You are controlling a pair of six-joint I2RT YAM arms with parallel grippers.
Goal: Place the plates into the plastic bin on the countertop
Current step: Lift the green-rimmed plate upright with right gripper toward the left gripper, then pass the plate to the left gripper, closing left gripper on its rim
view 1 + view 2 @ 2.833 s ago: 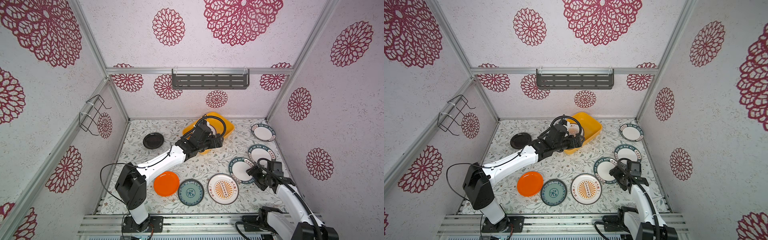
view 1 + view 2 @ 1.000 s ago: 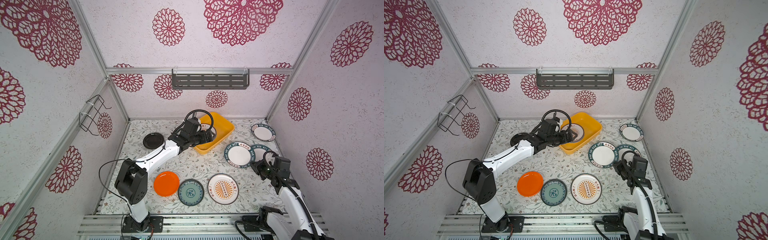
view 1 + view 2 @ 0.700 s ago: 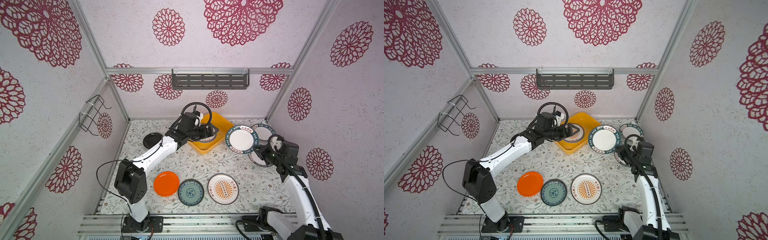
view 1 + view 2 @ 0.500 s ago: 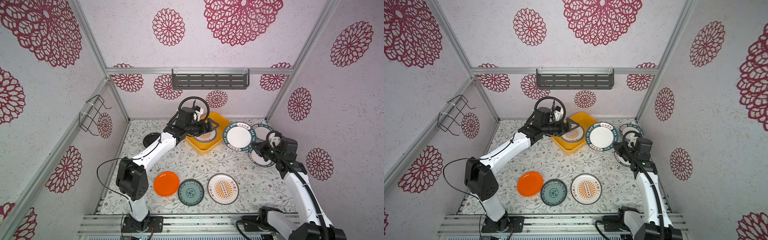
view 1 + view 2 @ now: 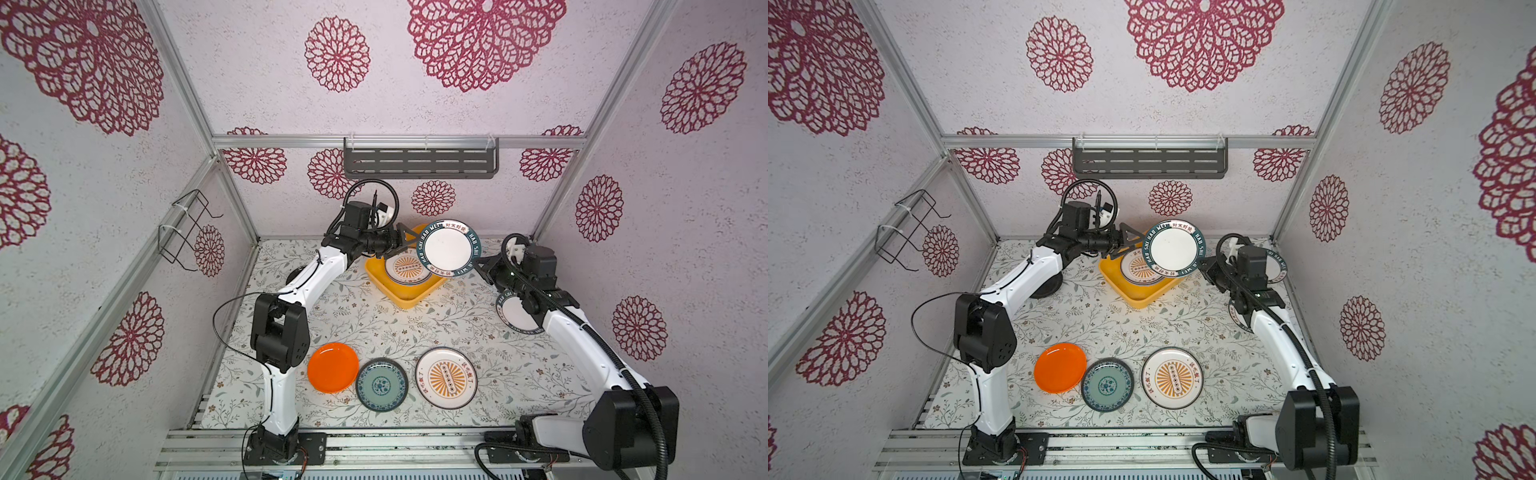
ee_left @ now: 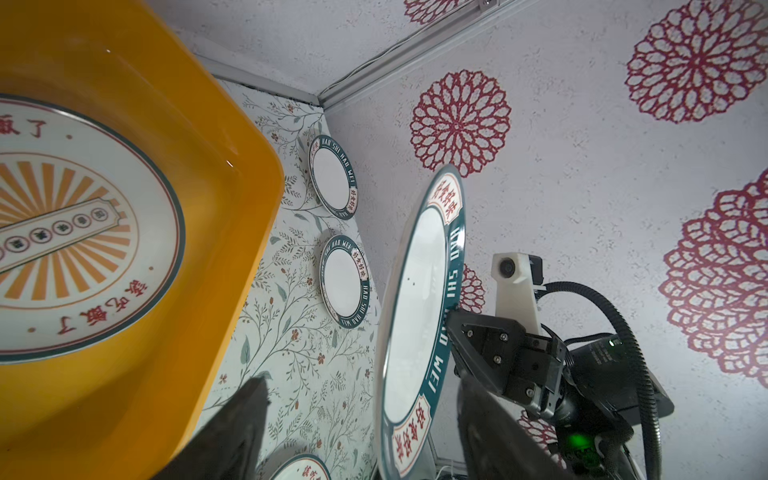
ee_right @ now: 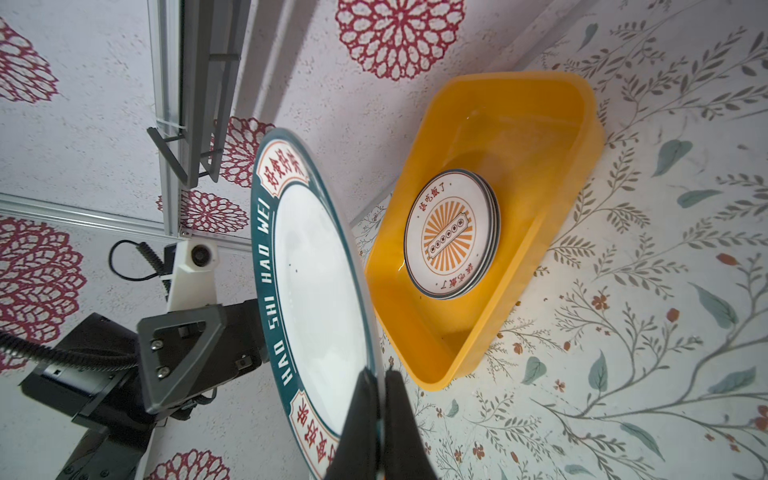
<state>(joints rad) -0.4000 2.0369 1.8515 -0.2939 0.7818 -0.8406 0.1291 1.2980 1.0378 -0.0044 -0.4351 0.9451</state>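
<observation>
Holding a lettered plate [image 5: 448, 248] up in the air, the right gripper [image 5: 478, 266] pinches its rim. The plate stands tipped on its edge above the yellow plastic bin [image 5: 399, 301]. The bin sits on the countertop [image 5: 374, 324] near the middle of the back edge.

The left gripper [image 5: 409, 241] reaches in from the other side. Its fingers [image 6: 237, 428] are spread wide. The left wrist view shows the plate's rim between them, with a gap on each side, so they do not touch it. The top views cannot show that gap.

The right wrist view shows the two right fingers [image 7: 361, 419] pressed onto the rim, one on each face. It also shows that the sunburst plate [image 7: 451, 235] in the bin lies on top of a small stack. In both top views you see only the top plate there.

The left wrist view shows two more lettered plates lying flat along the right edge of the countertop: one [image 6: 332, 183] by the back right corner and one [image 6: 345, 280] nearer the front. In both top views the right arm covers part of them.

Only the top views show the row near the front edge: an orange plate [image 5: 332, 368], a teal plate [image 5: 381, 384] and another sunburst plate [image 5: 446, 377], side by side. A black plate [image 5: 1046, 286] lies near the left edge, half hidden under the left arm.
</observation>
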